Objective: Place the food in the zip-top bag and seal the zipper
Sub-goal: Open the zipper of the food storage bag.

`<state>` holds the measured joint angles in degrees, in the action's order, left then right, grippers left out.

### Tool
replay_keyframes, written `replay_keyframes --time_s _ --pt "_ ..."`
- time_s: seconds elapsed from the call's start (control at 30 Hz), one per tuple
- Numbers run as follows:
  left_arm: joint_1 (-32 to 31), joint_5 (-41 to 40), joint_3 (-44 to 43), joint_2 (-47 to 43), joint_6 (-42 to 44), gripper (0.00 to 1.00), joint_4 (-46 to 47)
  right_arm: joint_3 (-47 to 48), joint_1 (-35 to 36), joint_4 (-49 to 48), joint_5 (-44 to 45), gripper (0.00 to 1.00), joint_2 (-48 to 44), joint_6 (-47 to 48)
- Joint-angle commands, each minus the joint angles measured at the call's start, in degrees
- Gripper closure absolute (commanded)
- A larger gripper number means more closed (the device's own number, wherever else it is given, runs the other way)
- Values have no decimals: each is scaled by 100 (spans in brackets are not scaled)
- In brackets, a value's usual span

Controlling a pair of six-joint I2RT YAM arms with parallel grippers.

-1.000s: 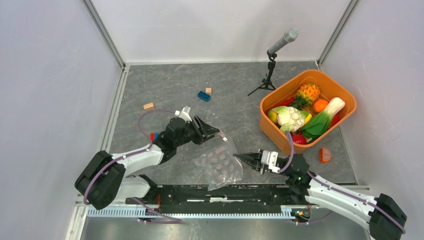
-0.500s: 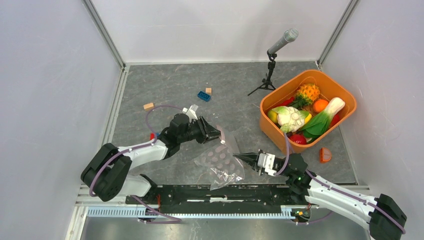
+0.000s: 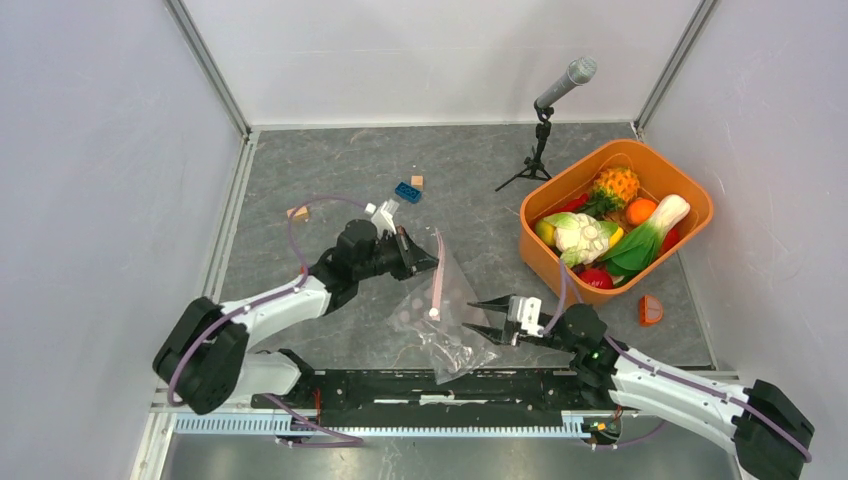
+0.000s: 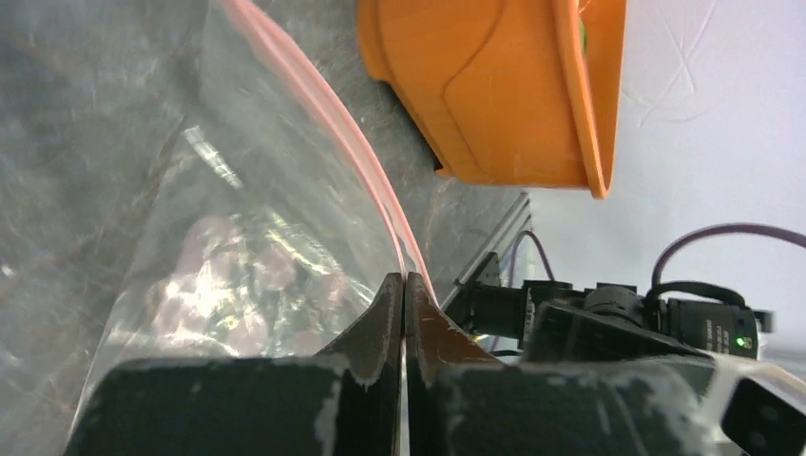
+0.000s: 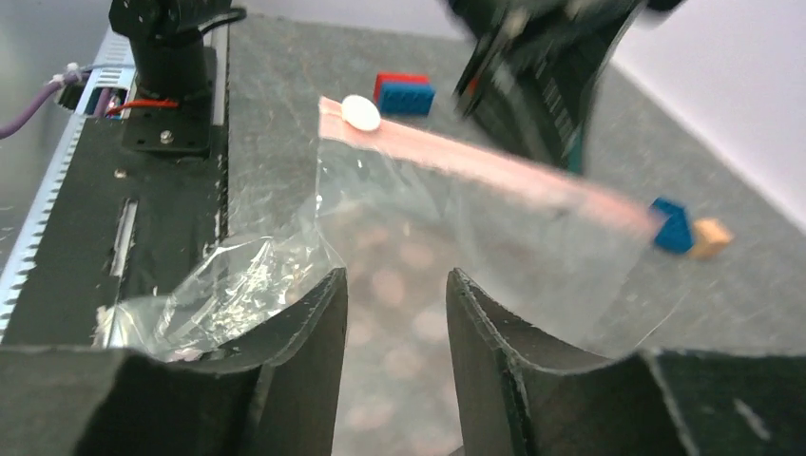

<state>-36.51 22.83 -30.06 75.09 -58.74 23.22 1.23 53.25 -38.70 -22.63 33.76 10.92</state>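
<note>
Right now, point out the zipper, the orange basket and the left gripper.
zipper [image 5: 494, 169]: right wrist view, middle of the pink strip.
orange basket [image 4: 494, 85]: left wrist view, outer wall.
left gripper [image 4: 405, 285]: left wrist view, where the shut fingertips meet at the strip.

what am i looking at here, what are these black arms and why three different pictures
Two robot arms are bolted at a table's near edge. One picture looks down from above; the other two come from cameras on each wrist. The left claw is shut on the pink zipper edge of a clear zip-top bag. The right claw is open, right next to the bag. Toy food sits in an orange basket. A microphone and a blue toy brick are on the table too.
</note>
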Motion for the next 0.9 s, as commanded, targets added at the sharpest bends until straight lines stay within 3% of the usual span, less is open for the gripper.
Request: replay_keyframes --time_s 0.0,0.1,0.27,0.37,0.47,0.6,0.87 --pt "-23 -591 -1187 -766 1600 98 -1495 177 20 320 215 49 336 -1005" --pt "-23 -1454 -1965 -1144 2636 98 -2768 631 20 559 438 35 399 -1560" --pt "-23 -2001 -2999 -1341 3864 98 -3894 1308 29 767 526 31 315 -1913" --pt "-45 -1811 -3572 -1348 4579 98 -4461 1662 24 1172 2023 18 147 -2607" --pt "-107 -1558 -4213 -1190 5121 98 -5173 2129 16 1960 3064 16 197 -2786" --pt "-364 -1762 -4346 -916 4819 98 -5950 2511 24 2654 3594 15 447 -3047" --pt "-1328 -3317 -2815 -1085 3501 98 -5248 2261 21 2421 3529 19 788 -4620"
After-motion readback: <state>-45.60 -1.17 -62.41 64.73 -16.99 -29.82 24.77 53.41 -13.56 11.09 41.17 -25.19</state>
